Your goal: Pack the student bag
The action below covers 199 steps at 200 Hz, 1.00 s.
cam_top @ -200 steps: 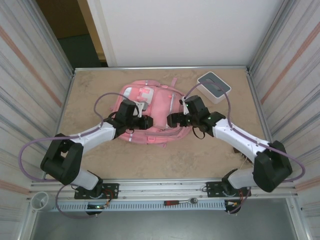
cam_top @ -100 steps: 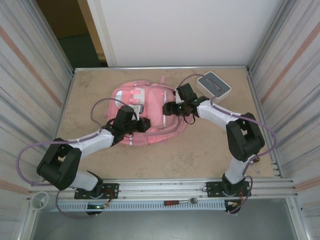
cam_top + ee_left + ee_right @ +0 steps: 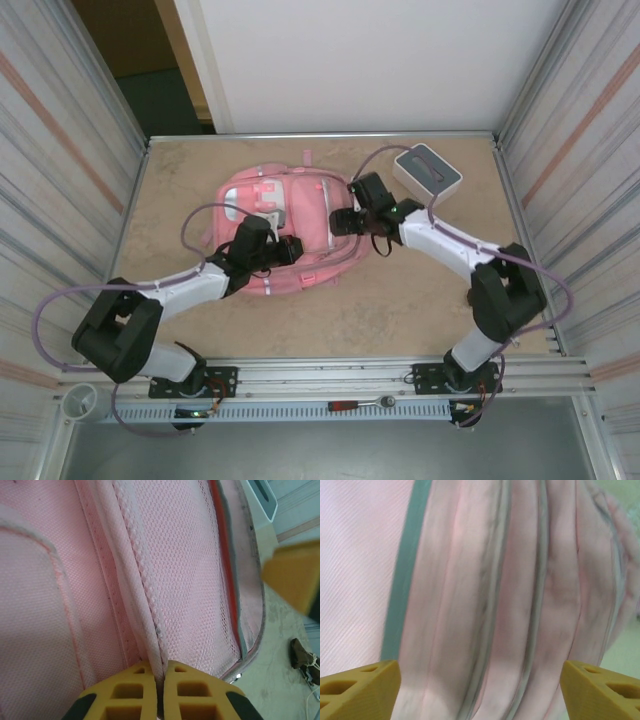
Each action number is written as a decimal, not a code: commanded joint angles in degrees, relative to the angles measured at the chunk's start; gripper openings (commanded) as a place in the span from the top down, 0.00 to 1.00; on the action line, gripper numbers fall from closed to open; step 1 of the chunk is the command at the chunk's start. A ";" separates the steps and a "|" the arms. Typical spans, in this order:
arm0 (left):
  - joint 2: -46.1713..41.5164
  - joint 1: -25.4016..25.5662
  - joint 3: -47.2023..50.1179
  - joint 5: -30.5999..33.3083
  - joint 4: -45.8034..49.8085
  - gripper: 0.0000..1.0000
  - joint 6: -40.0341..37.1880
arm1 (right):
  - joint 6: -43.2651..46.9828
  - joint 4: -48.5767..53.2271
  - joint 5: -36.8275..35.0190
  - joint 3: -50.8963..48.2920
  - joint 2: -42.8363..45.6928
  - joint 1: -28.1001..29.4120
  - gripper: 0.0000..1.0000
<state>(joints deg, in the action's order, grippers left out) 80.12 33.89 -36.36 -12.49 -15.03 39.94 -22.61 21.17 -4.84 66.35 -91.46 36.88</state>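
The student bag (image 3: pixel 305 205) lies under the left gripper (image 3: pixel 294 249) and the right gripper (image 3: pixel 336 222), spreading between them. The box (image 3: pixel 428 172) sits well behind the right gripper.

Pink mesh-weave student bag (image 3: pixel 305 200), white-and-grey box (image 3: pixel 428 172)

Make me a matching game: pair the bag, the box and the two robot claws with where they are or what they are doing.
Things:
1. student bag
2. white-and-grey box
3. left gripper
4. right gripper

States:
A. jaws wide apart over pink fabric
B. far right corner of the table
C. pinched shut on a ridge of pink fabric
D. pink, lying flat in the middle

Pairs: 1-D, 2-B, 3-C, 4-A.
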 commanded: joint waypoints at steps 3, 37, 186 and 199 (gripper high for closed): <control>-2.68 1.33 2.03 -0.58 4.61 1.00 1.39 | -7.58 -0.14 -8.96 -4.56 4.37 7.17 0.14; -4.49 1.29 2.40 1.08 5.91 1.00 0.50 | -13.92 -5.34 -12.75 -8.27 3.71 14.86 0.11; -2.77 1.38 2.42 0.44 4.13 1.00 0.17 | -23.25 -4.98 -27.62 -7.61 -5.15 22.71 0.04; -3.01 1.42 2.43 0.71 4.43 1.00 0.12 | -22.94 -3.33 -28.19 -7.28 -4.63 22.79 0.05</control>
<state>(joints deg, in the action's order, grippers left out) 77.06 34.63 -34.83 -11.53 -12.53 40.77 -44.12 15.07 -28.58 57.91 -95.57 59.79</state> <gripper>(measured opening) 0.079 0.956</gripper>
